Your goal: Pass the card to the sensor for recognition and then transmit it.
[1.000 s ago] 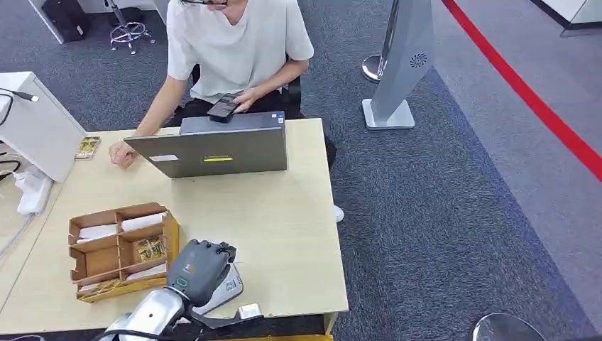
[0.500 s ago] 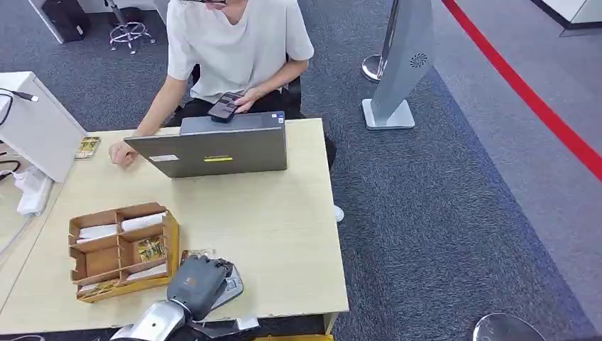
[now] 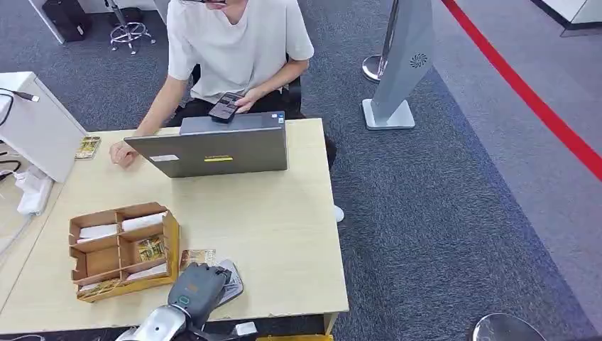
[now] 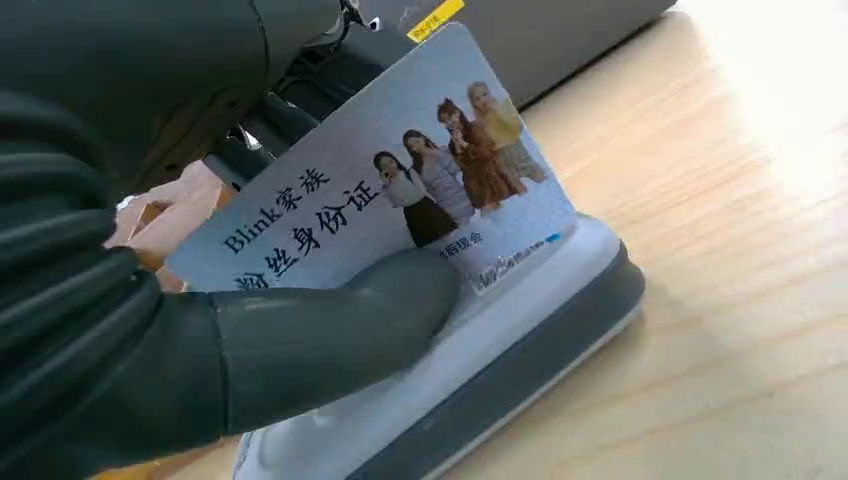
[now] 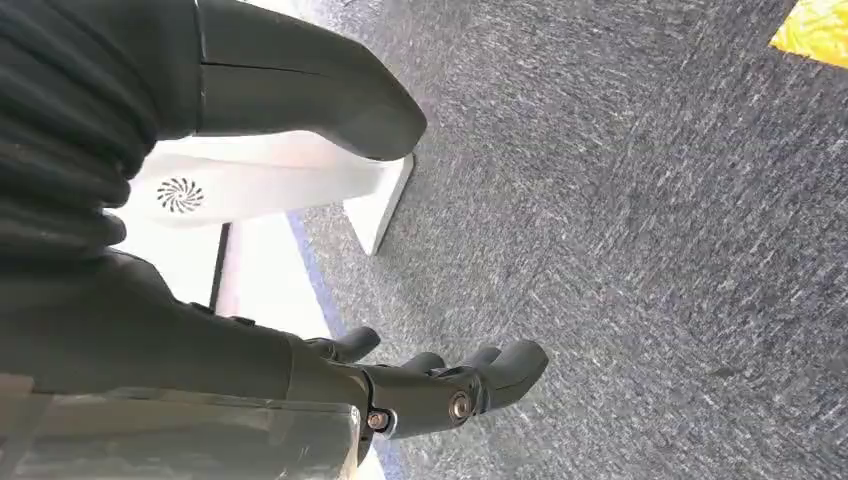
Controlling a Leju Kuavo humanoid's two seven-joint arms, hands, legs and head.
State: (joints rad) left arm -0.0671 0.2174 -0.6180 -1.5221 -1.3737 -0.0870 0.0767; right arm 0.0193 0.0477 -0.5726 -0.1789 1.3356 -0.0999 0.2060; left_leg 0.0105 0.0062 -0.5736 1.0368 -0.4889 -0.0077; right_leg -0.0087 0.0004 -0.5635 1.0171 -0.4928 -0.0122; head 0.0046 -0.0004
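My left hand (image 3: pixel 196 287) is at the near edge of the table, over the grey-and-white sensor (image 3: pixel 231 281). In the left wrist view the hand (image 4: pixel 180 300) holds a pale card (image 4: pixel 400 200) printed with several figures and black lettering, thumb on its face, the card lying against the top of the sensor (image 4: pixel 500 350). My right hand (image 5: pixel 300 300) hangs beside the table over grey carpet, fingers apart and holding nothing.
A brown cardboard divider box (image 3: pixel 121 250) with more cards stands left of the hand, and a loose card (image 3: pixel 198 256) lies just beyond the sensor. A grey laptop (image 3: pixel 216 148) and a seated person (image 3: pixel 231 50) are at the far side. A white device (image 3: pixel 35 128) stands far left.
My left hand has drawn back toward the near table edge and lowered onto the sensor, uncovering the loose card beyond it.
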